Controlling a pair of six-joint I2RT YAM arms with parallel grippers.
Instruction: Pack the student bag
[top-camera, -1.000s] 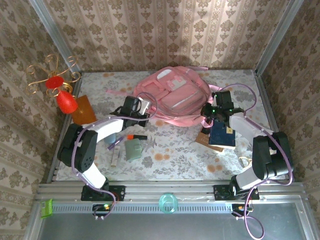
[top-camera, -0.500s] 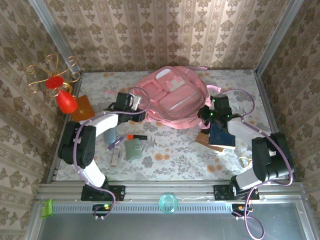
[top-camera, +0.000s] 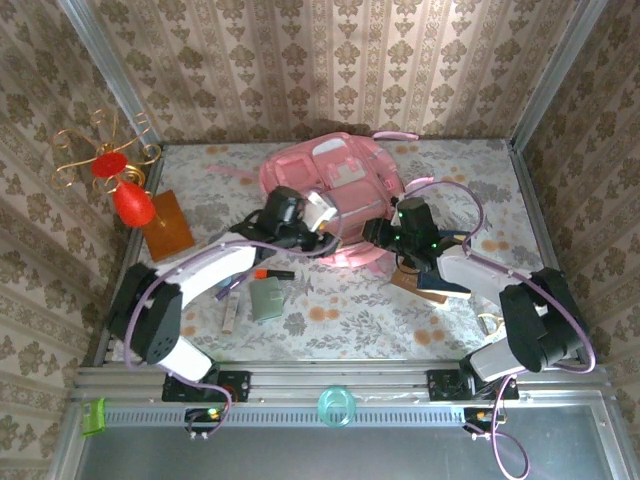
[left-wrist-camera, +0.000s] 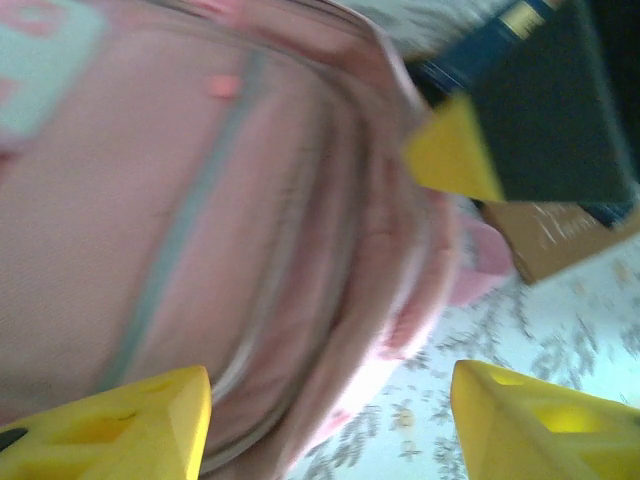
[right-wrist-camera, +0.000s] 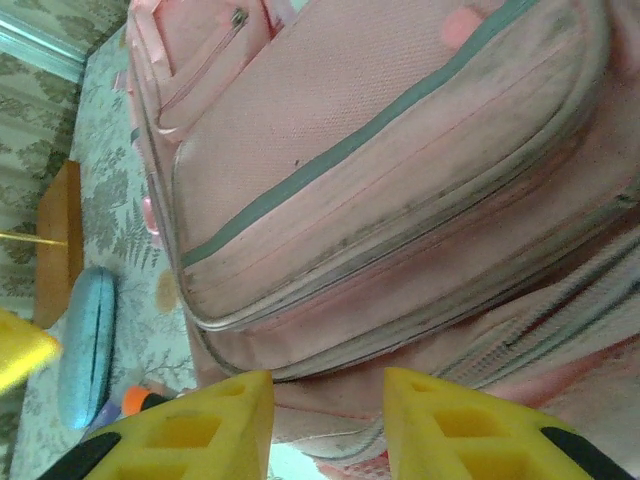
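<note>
One teal ring (top-camera: 337, 407) is seen on the near rail. Farther in, one grey pouch (top-camera: 265, 298), one orange-tipped pen (top-camera: 270, 273) and one blue book (top-camera: 447, 283) are laid on the table (top-camera: 480, 180). Two grippers are held at the near edge of one pink bag (top-camera: 335, 170). The left gripper (left-wrist-camera: 330, 425) is spread wide, the right gripper (right-wrist-camera: 328, 420) narrowly parted, and nothing is gripped. The bag is laid at the back, near the wall.

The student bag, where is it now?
In the top view the student bag lies at the far middle of the table, near the back wall, right of the orange box.
</note>
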